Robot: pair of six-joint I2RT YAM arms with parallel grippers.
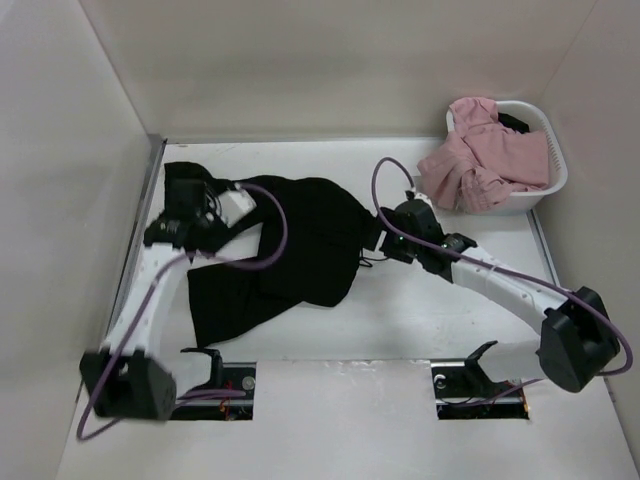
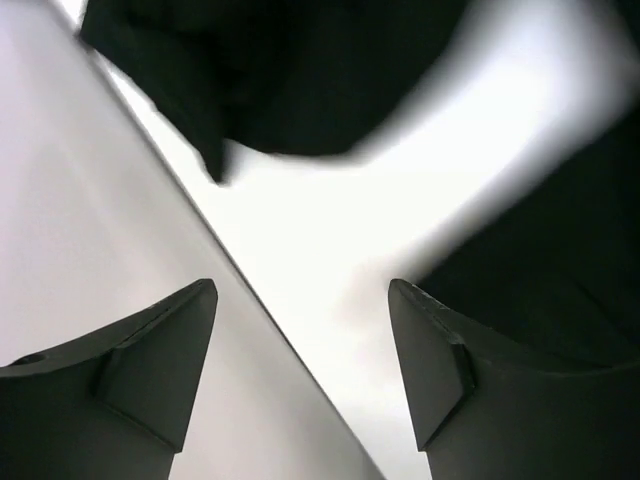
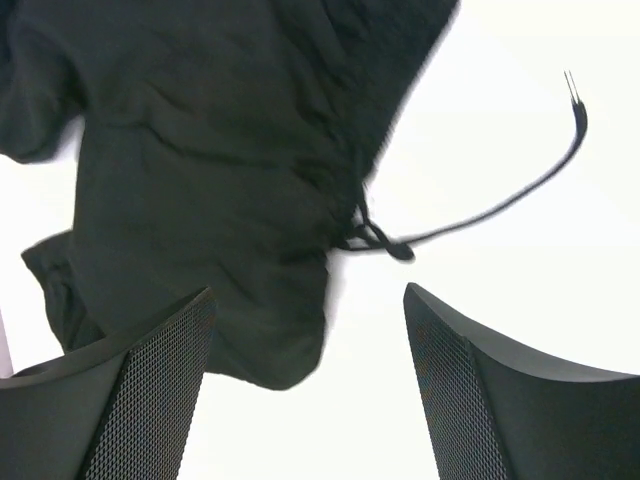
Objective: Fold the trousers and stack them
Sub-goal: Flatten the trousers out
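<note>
Trousers (image 1: 290,250) lie loosely bunched on the surface (image 1: 400,330), left of centre, one part reaching toward the far left corner. Left tool (image 2: 300,300) wide, nothing between its fingers. It hangs over the surface's left edge by the wall, with black cloth ahead and to its right. Right tool (image 3: 308,300) also wide and empty, poised over the trousers' right edge, where the drawstring (image 3: 500,205) trails out onto bare surface. White basket (image 1: 555,150) with pink clothes (image 1: 480,165) sits at the far right corner.

White links (image 1: 510,283), black joints (image 1: 575,345), purple cables (image 1: 275,225) — right gripper (image 3: 308,290) mesh-padded.
</note>
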